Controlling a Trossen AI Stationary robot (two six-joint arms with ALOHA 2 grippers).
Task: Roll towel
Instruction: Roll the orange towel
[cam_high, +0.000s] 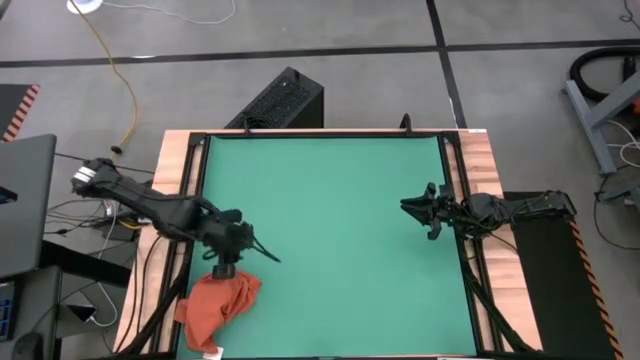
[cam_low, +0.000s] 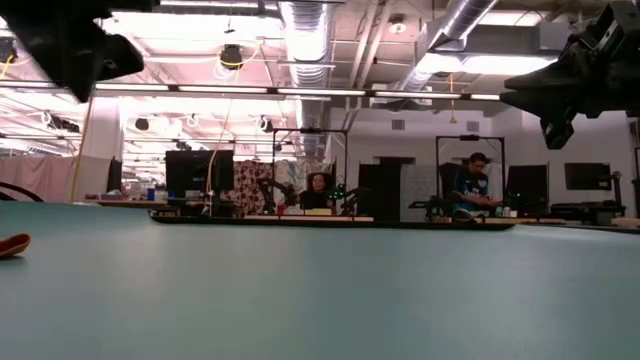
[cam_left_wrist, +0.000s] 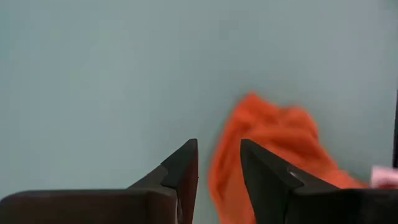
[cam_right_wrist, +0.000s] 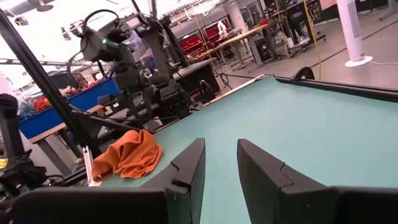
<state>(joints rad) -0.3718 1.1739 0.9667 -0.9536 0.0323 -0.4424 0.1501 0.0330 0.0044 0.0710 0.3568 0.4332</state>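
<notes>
The orange-red towel (cam_high: 215, 305) lies crumpled in a heap on the green mat (cam_high: 330, 220) near its near left corner, with its small white tag (cam_high: 212, 351) at the near end. It also shows in the left wrist view (cam_left_wrist: 273, 143), the right wrist view (cam_right_wrist: 127, 155) and, at the left edge, the low view (cam_low: 12, 245). My left gripper (cam_high: 226, 268) hangs well above the towel's far end, pointing down, its fingers (cam_left_wrist: 219, 144) slightly open and empty. My right gripper (cam_high: 415, 210) waits open and empty above the mat's right side (cam_right_wrist: 221, 142).
The mat is framed by a dark rail and wooden table edges (cam_high: 175, 180). A black box (cam_high: 285, 100) stands beyond the far edge. Bare mat stretches between the two arms. People sit at desks far behind the table (cam_low: 470, 185).
</notes>
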